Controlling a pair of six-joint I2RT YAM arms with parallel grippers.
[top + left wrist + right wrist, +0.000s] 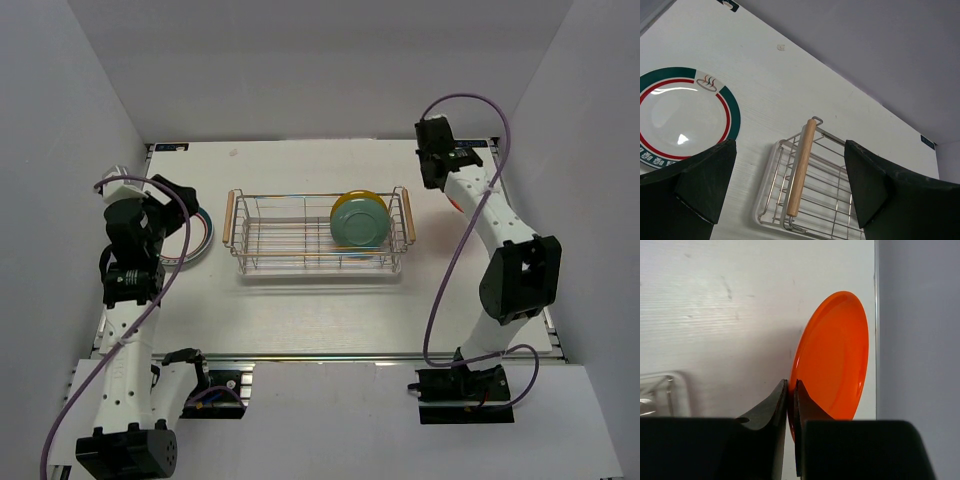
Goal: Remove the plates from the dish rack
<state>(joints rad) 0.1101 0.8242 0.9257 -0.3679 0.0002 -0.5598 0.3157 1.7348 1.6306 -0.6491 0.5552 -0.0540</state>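
At the near edge of the table (300,310) the two arm bases are seen, and the dish rack (318,233) is set beyond them on the middle of the tabletop, its long side towards the arms and a wooden handle (800,167) at each short end.

Most of the rack's slots are bare wire. At the rack's right end a teal plate (358,224) is stood on edge, facing the near side. A yellow plate (360,196) is stood just behind it, so that only its upper rim is shown.

To the left of the rack, near its left handle, a white plate (682,117) with a red ring and a dark green rim is laid flat on the table; in the top view it is partly covered by the left arm. The left gripper (790,190) is held above the table between this plate and the rack, its fingers spread wide with nothing between them.

Beyond the rack's right end, close to the table's right edge, an orange plate (835,355) is held on edge. Its rim is pinched between the fingers of the right gripper (791,405). Whether the plate touches the table cannot be told.
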